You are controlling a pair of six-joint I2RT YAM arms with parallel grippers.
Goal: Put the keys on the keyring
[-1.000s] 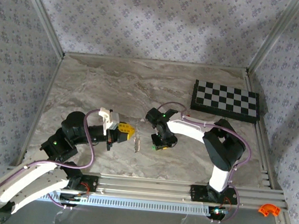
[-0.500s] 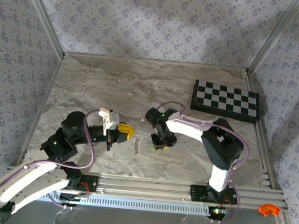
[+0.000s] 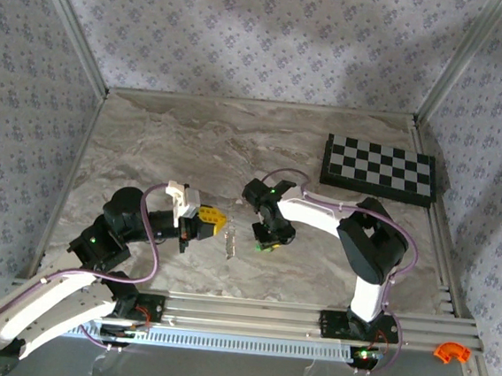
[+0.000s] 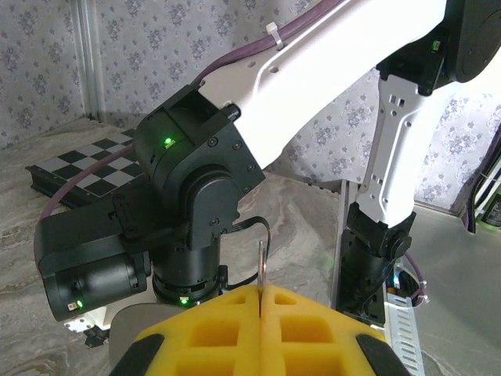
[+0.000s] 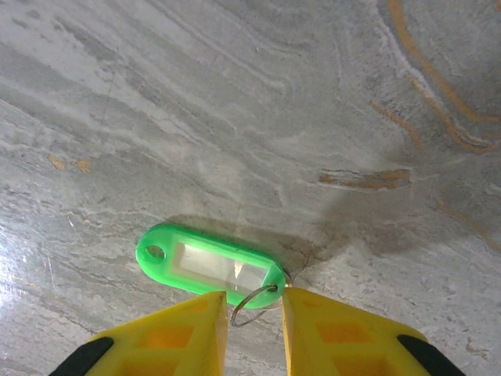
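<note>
A green plastic key tag (image 5: 207, 266) lies flat on the marble table, with a small wire ring (image 5: 232, 317) through its near end. My right gripper (image 5: 253, 301) is open and low over the table, its yellow fingers standing either side of that small ring. In the top view this gripper (image 3: 266, 241) points down at mid-table. My left gripper (image 4: 261, 291) is shut on the keyring (image 4: 261, 262), whose thin silvery edge sticks up between the pads. From above, the keyring (image 3: 231, 242) hangs from the left gripper (image 3: 219, 221), just left of the right gripper.
A checkerboard (image 3: 379, 168) lies at the back right of the table. An orange curved piece (image 3: 451, 352) sits outside the front rail at the right. The right arm's black wrist (image 4: 196, 196) stands close in front of the left gripper. Patterned walls enclose the table.
The right arm's wrist has edged slightly to the left over the table. The left arm and the hanging keyring have stayed where they were.
</note>
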